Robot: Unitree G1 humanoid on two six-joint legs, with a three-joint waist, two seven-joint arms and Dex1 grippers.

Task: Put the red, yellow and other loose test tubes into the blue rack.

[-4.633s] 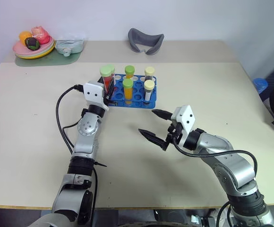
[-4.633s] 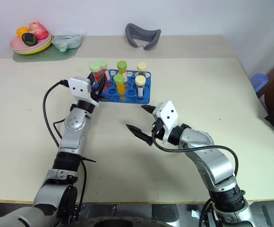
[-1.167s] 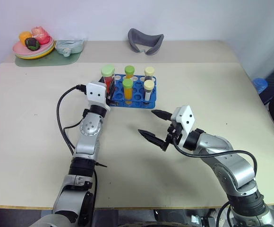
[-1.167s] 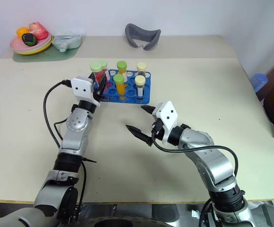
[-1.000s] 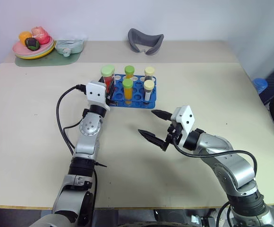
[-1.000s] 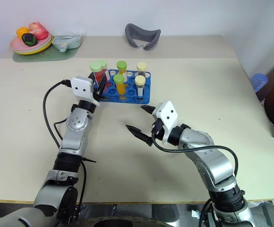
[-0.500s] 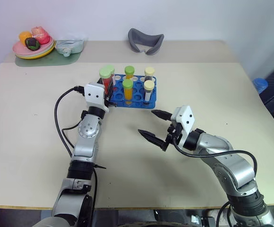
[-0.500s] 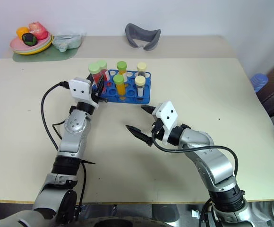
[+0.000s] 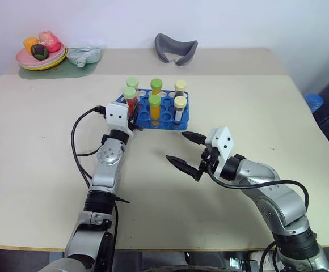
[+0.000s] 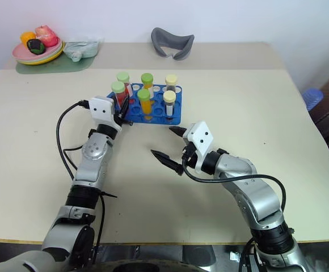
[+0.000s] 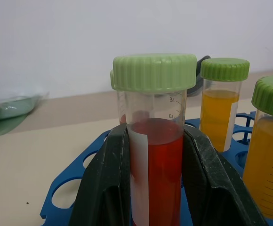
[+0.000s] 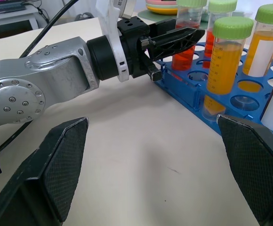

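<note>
in the lower right of the head view the right gripper [image 9: 184,150] hangs over bare table [image 9: 34,153], its two black fingers spread wide with nothing between them. just above and left of centre the left gripper [image 9: 133,113] reaches the near left corner of the blue rack [image 9: 165,121], its fingers clamped on the red test tube [image 11: 153,165]. in the left wrist view this tube is a clear cylinder with a ribbed pale green cap, red liquid filling it to a little below the printed scale, and a white label strip down one side; the graduation marks read "45" and "40" near the top, and no brand can be made out. it stands upright between the black pads, low over the rack's near left holes; whether its base is already seated in a hole cannot be told. the rack is a blue plastic grid of round holes. a second red, green-capped tube [image 9: 133,86] stands behind the held one, two orange-filled tubes with green caps [image 9: 154,107] stand in the middle column, and two pale-capped tubes [image 9: 179,107] with white labels stand at the right. farther back a grey curved object [image 9: 176,47] lies at top centre, and in the upper left a plate of toy food [image 9: 39,52] sits on a green mat [image 9: 68,71].
</note>
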